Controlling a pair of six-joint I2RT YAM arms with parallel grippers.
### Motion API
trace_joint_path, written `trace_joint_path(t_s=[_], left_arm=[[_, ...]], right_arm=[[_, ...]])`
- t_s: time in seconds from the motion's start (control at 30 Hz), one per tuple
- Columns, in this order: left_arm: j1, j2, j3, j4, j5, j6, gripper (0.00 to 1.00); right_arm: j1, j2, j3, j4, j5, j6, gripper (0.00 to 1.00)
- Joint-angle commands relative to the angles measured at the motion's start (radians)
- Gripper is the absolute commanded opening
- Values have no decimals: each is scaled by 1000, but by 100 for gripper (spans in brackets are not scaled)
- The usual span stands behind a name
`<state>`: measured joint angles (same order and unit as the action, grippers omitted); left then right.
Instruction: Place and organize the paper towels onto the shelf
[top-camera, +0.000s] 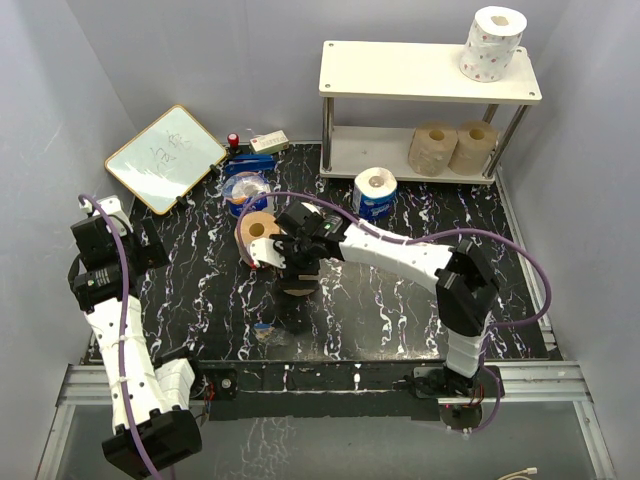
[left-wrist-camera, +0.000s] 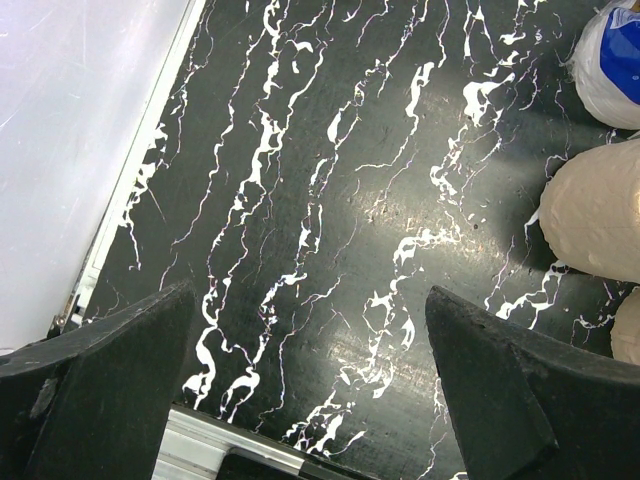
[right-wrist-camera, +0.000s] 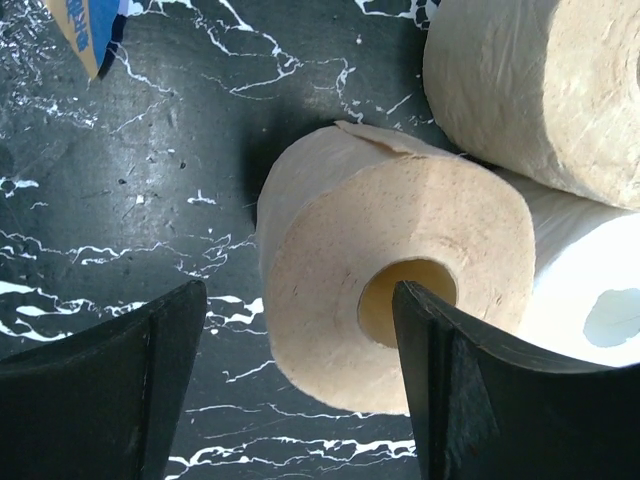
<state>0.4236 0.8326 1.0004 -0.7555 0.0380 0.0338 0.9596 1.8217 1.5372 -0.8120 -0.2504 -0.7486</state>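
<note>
- The tan roll (right-wrist-camera: 390, 220) sits on the desk (top-camera: 400, 300) left of the middle, well away from the shelf (top-camera: 400, 70) at the far right corner.
- From the wrist view, its hollow core opens towards the claw, so its long axis seems to run roughly along the approach, leaning a little. A grip would have to fall across its round wall.
- It looks fat and soft, with a yellowish core and a loose flap of sheet lifting off its far side.
- The right claw (right-wrist-camera: 300, 300) is over it with its fingers apart, the left one outside the roll and the right one over its hollow core. A strip of bare desk shows between the left finger and the roll, so I judge it not yet clamped.
- A second tan roll (right-wrist-camera: 530, 90) and a white roll (right-wrist-camera: 590, 290) crowd close on its right side, apparently touching it, which leaves that finger little room.
- From overhead the arm hides most of this cluster.
- The left claw (left-wrist-camera: 308, 300) hangs wide apart over bare desk at the left edge and holds nothing. The right arm is plainly the nearer one.
- A blue-wrapped roll (top-camera: 375, 192) stands on the desk just in front of the shelf.
- Already on the shelf are a dotted roll (top-camera: 492, 42) on the top board and two tan rolls (top-camera: 452, 147) side by side on the lower one.
</note>
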Motion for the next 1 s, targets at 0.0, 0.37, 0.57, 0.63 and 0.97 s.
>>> trace_joint_path(t_s=[0.0, 0.37, 0.57, 0.63, 0.97], left_arm=[[7, -18, -2, 11, 7, 4, 98], [6, -12, -2, 12, 11, 6, 98], [6, -6, -2, 12, 14, 8, 98], [7, -4, -2, 11, 16, 8, 98], [7, -6, -4, 13, 14, 9, 98]], right_arm=[[0, 12, 73, 31, -7, 5, 73], [1, 48, 43, 50, 28, -23, 68], [1, 44, 19, 61, 60, -35, 56], [0, 45, 11, 69, 74, -39, 52], [0, 59, -15, 83, 86, -19, 16]])
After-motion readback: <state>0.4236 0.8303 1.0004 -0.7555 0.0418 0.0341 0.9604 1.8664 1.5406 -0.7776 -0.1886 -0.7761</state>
